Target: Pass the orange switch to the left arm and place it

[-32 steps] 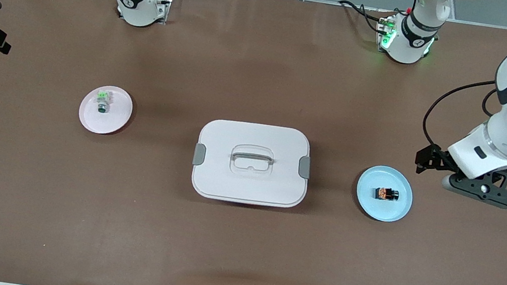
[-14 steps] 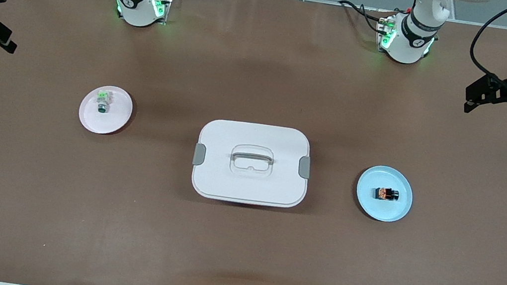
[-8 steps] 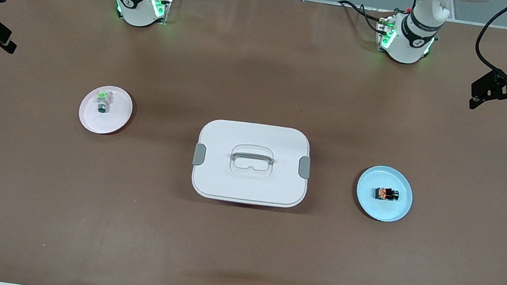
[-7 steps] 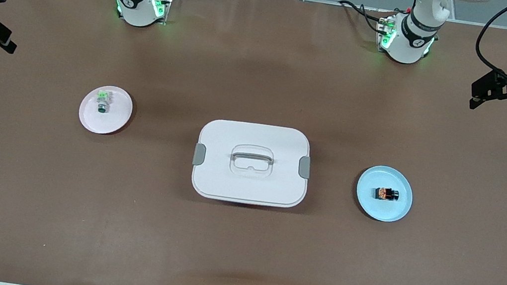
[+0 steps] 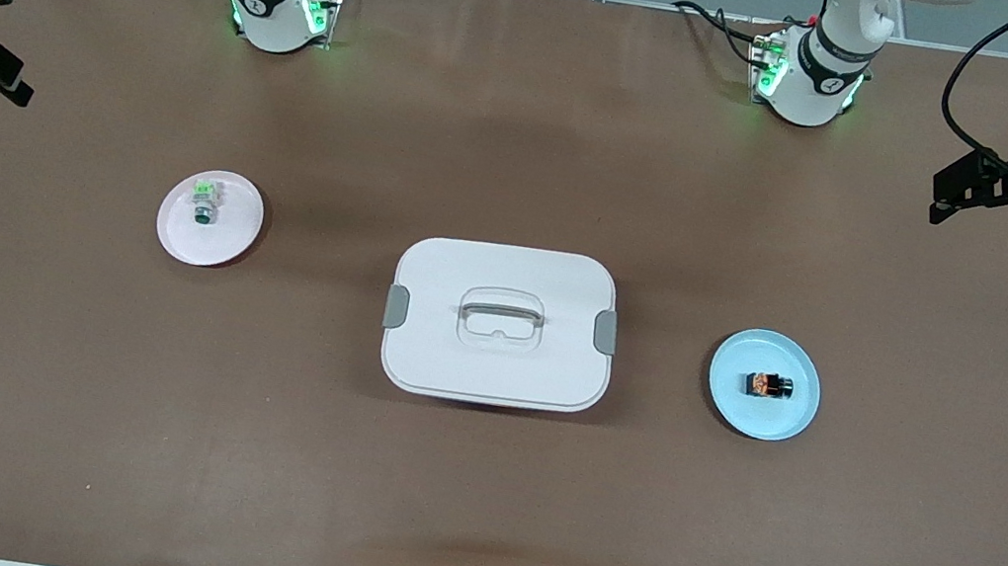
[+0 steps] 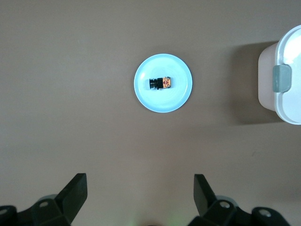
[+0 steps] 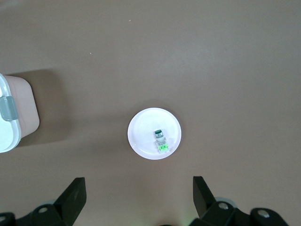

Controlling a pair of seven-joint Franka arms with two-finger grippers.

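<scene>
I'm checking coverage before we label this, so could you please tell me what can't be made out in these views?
- Box contents: lid on; wrist views cut it at the edge.
- Right gripper: front view crops it at the right arm's end; only the open fingers show in the right wrist view.
- Left gripper: fingers hidden in front view, open in left wrist view.
- Orange switch markings: too small.

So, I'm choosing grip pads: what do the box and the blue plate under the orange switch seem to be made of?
The box: likely plastic, smooth matte white, with rounded moulded corners and grey clips. The blue plate: smooth and evenly pale blue with a soft sheen; plastic or glazed ceramic, hard to tell. The orange switch lies on it.
</scene>
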